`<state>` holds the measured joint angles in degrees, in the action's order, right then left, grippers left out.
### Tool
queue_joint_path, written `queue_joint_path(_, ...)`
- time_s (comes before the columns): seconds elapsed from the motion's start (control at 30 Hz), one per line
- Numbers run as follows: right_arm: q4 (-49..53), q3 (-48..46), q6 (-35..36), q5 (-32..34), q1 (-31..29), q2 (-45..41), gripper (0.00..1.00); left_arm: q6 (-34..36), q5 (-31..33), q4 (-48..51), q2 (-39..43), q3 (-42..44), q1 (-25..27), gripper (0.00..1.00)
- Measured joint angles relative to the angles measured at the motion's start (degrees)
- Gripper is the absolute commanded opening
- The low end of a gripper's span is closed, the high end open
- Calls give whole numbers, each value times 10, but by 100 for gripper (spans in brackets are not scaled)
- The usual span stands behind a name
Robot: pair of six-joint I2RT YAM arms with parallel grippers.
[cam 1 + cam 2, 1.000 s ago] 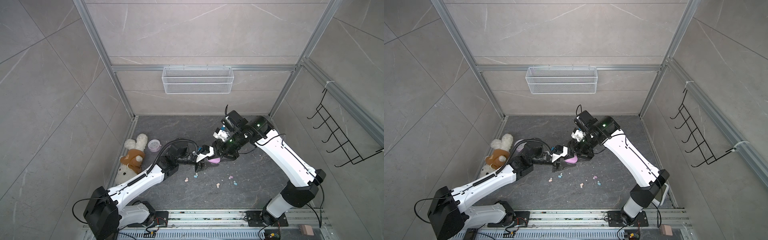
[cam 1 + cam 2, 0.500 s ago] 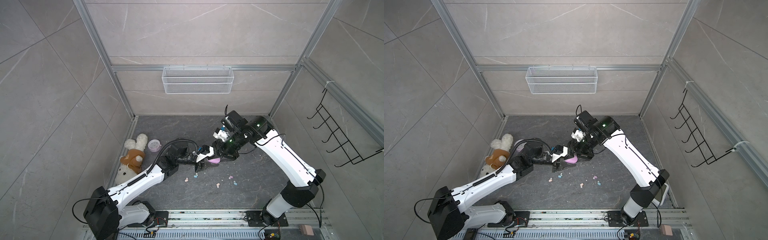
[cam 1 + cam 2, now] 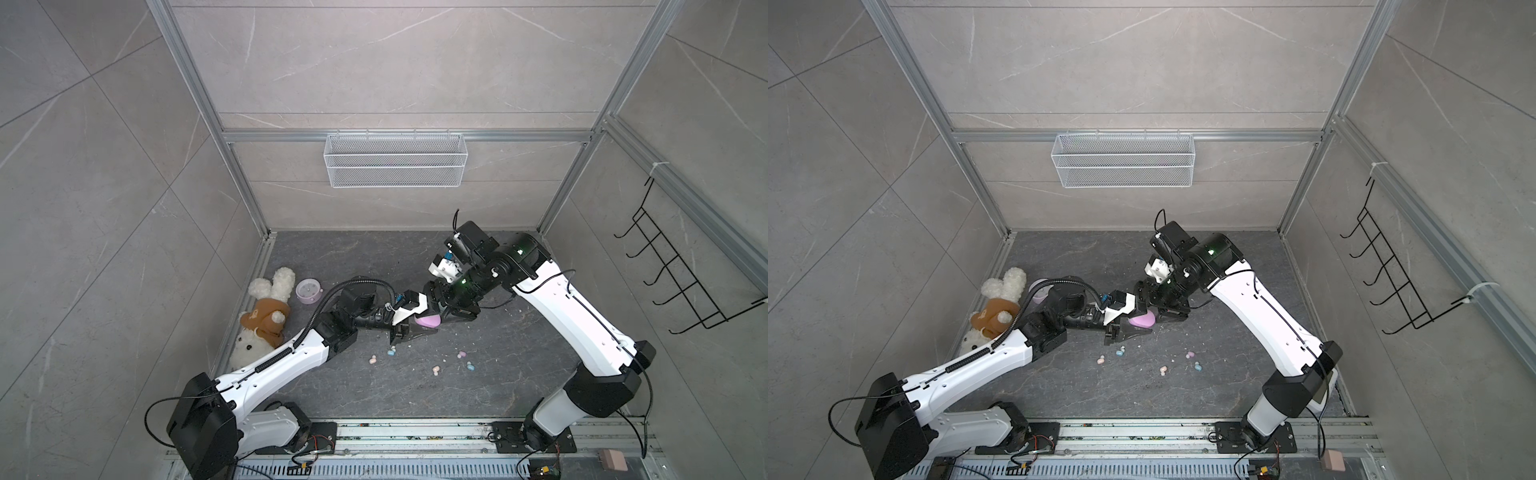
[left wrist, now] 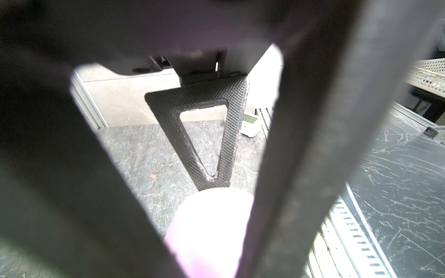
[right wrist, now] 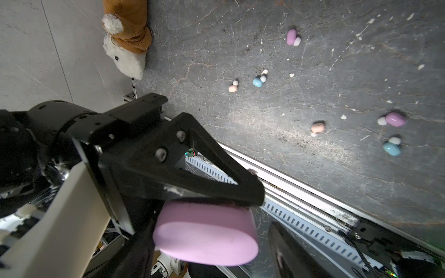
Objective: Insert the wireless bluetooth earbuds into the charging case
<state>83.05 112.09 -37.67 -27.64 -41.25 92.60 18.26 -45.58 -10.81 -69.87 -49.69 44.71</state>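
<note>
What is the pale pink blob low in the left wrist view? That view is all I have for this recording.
Observer: A lilac-pink charging case; the left pincer is shut on it.
Operator: And the textured triangle beyond it?
Observer: A finger of the right pincer, whose jaws stand open by the case.
Operator: Any buds loaded?
Observer: The right wrist view shows all six earbuds loose on the floor.
</note>
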Motion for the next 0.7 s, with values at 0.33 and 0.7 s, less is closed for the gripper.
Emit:
queue_joint_path(0.33, -9, -13, 0, 6, 34, -36, 87, -4, 2, -6, 3, 0, 0, 27)
queue_joint_path(0.7, -13, -56, 80, 101, 69, -124, 93, -72, -9, -74, -2, 20, 0, 27)
